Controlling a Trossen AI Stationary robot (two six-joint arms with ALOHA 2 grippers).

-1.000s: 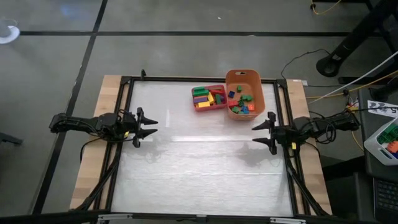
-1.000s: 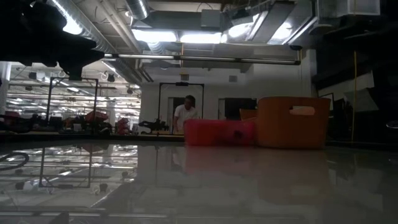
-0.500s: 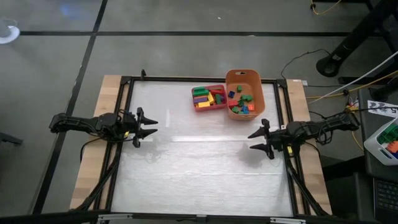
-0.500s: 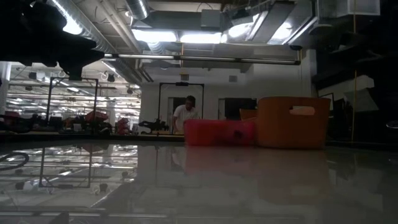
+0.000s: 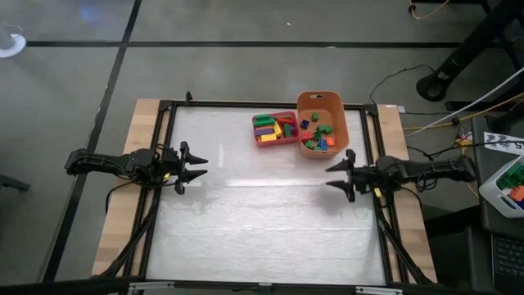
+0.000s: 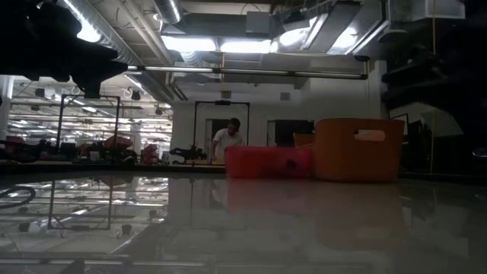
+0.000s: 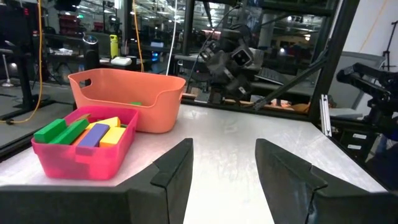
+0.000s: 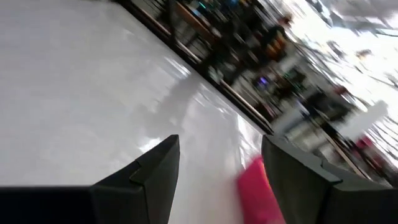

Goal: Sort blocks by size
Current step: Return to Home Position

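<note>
Counter [image 5: 262,221] space is lying pale and glossy, carrying just two containers, both at its far edge. On the side nearer the orange tub [image 5: 322,100], the right arm [image 5: 426,170] is reaching in. Its right gripper [image 5: 334,176] is hovering over bare counter just in front of the tub, jaws standing apart with nothing between them. On the side farther from the tub, the left arm [image 5: 106,161] is stretching inward. The left gripper [image 5: 195,168] is hanging well apart from the tub, out past the tray, with its jaws likewise spread and gripping nothing. The tub is sitting upright, and the pink tray [image 5: 275,115] is standing just beside it on the left arm's side; whether the two are touching I cannot tell. Next to the tub, the longer blocks [image 5: 274,129] in green, yellow, purple, blue and red are lying packed in the tray. Inside the tub, the small blocks [image 5: 318,135], green, blue and reddish among them, are lying scattered over its floor.
</note>
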